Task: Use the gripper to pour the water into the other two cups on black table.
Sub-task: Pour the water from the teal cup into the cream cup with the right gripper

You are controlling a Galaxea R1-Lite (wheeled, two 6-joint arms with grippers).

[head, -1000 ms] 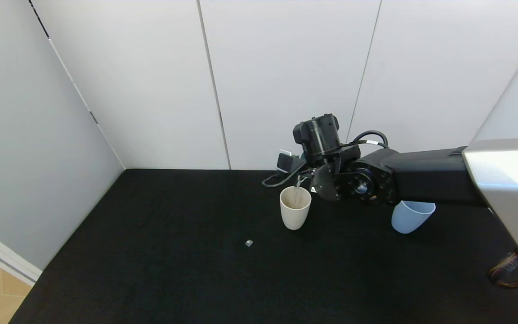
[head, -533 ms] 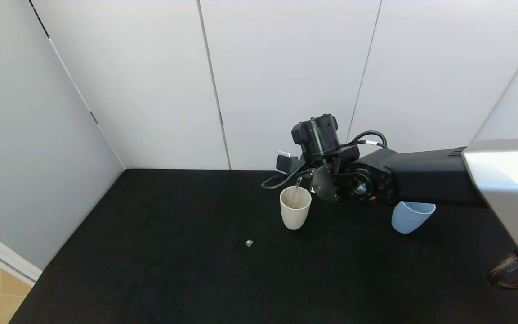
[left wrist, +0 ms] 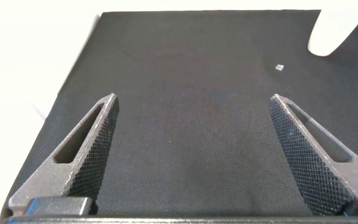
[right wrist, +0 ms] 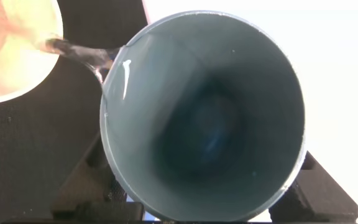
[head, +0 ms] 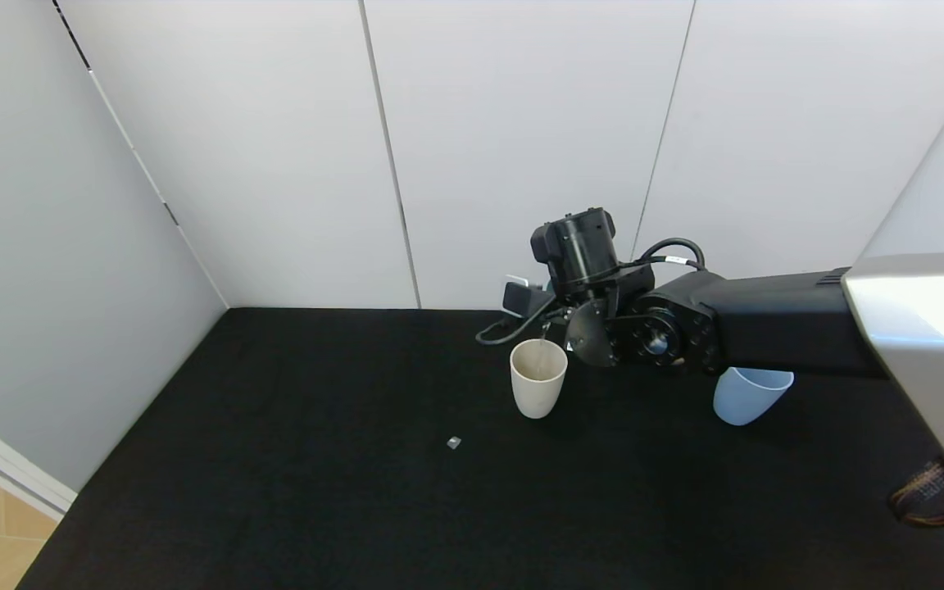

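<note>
Teal, the cup [right wrist: 204, 118] is seen clamped in the right pincer [head: 550, 315], tipped above the beige cup [head: 537, 388], and a thin stream of water [right wrist: 82, 55] is being shed from its lip into that cup. Water could be spilled onto the black desk [head: 357, 492] if the tilt were steepened or the lip drifted off the beige rim, and too little might be left for the blue cup [head: 746, 395], judged still unfilled beside the arm. The left pincer [left wrist: 194, 146] is held spread and empty, parked well apart.
</note>
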